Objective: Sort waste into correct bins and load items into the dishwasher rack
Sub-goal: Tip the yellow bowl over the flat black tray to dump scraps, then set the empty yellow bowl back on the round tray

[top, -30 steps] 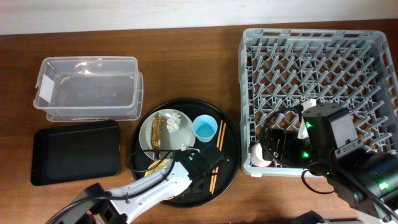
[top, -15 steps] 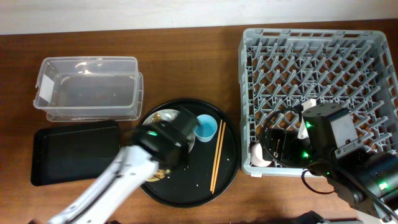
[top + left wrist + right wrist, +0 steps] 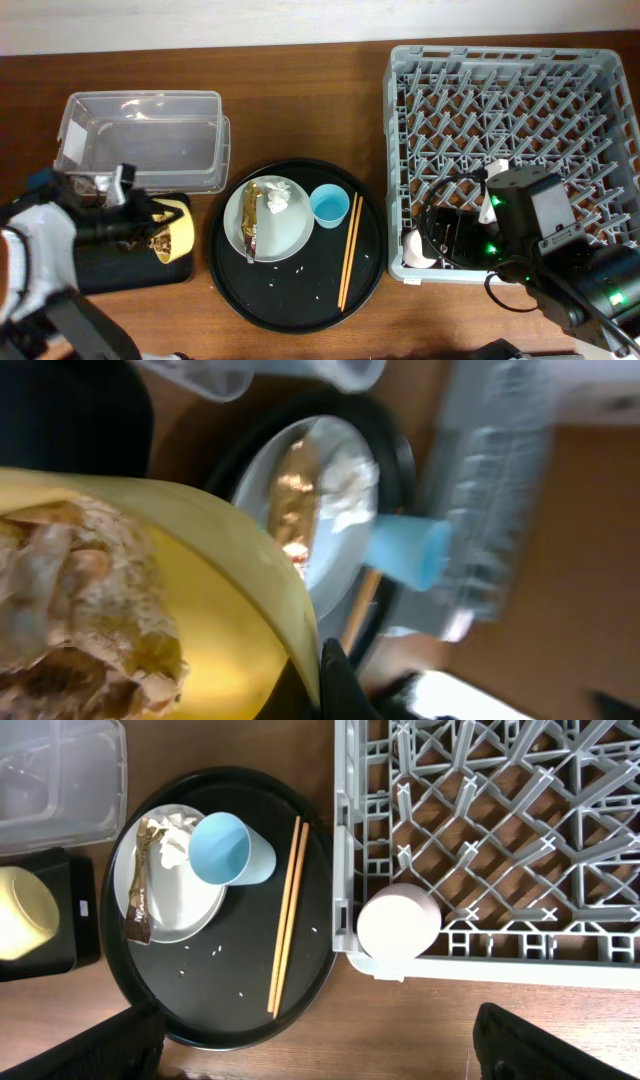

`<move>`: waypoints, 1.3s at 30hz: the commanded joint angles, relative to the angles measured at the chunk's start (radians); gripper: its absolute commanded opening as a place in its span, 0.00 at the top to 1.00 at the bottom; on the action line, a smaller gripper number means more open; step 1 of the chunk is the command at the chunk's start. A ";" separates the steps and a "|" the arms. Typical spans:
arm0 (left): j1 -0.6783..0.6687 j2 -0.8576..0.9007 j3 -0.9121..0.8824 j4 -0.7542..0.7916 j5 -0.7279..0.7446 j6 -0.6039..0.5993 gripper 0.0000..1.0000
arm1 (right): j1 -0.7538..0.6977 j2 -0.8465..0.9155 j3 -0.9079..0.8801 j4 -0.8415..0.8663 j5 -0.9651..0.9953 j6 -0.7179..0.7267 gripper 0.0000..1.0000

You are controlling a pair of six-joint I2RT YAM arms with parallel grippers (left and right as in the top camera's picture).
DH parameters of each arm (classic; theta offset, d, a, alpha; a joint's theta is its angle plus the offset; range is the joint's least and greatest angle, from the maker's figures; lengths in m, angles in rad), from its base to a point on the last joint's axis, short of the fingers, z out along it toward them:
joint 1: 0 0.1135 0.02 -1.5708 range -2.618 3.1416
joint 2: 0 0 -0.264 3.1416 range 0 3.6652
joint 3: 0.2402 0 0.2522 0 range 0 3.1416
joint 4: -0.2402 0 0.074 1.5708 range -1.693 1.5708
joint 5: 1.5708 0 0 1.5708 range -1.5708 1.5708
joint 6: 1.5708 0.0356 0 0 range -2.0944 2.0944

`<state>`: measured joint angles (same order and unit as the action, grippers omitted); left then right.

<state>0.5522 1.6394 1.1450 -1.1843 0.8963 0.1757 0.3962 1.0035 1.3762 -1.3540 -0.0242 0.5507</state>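
Observation:
My left gripper (image 3: pixel 148 224) is shut on the rim of the yellow bowl (image 3: pixel 172 236), which is tilted over the shallow black tray bin (image 3: pixel 100 270). In the left wrist view the bowl (image 3: pixel 215 590) holds brownish food scraps (image 3: pixel 70 610), and my finger (image 3: pixel 328 672) pinches its rim. The plate (image 3: pixel 285 232) on the round tray carries the golden wrapper (image 3: pixel 252 215) and the white tissue (image 3: pixel 277 196). The blue cup (image 3: pixel 330 206) stands beside it. The pink cup (image 3: pixel 419 248) sits in the front-left corner of the dishwasher rack (image 3: pixel 510 110). My right gripper (image 3: pixel 325 1060) is open and empty above that corner.
The clear tub (image 3: pixel 140 140) stands behind the black tray bin. Two chopsticks (image 3: pixel 348 250) lie on the large round black tray (image 3: pixel 300 300). The right wrist view shows the blue cup (image 3: pixel 228 848), the chopsticks (image 3: pixel 287 910) and the pink cup (image 3: pixel 398 920).
My left arm has carried the yellow bowl off the round tray and leftwards over the black tray bin, where it is tipped. The right arm has not moved.

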 commanded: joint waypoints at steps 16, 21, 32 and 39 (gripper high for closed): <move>0.221 0.129 0.005 -0.132 0.520 0.379 1.00 | 0.003 -0.002 0.003 -0.002 0.009 0.005 0.01; 0.224 0.142 0.004 -0.122 0.481 0.441 1.00 | 0.003 -0.002 0.003 -0.016 0.008 0.005 0.01; 0.222 0.192 -0.013 -0.281 0.423 0.480 1.00 | 0.003 -0.002 0.003 -0.027 0.001 0.005 0.01; 0.179 0.134 0.010 -0.386 0.306 0.654 1.00 | 0.003 -0.002 0.003 -0.026 0.001 0.005 0.01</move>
<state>0.7624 1.8149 1.1362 -1.6550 1.3128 0.8425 0.3962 1.0035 1.3762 -1.3808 -0.0246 0.5499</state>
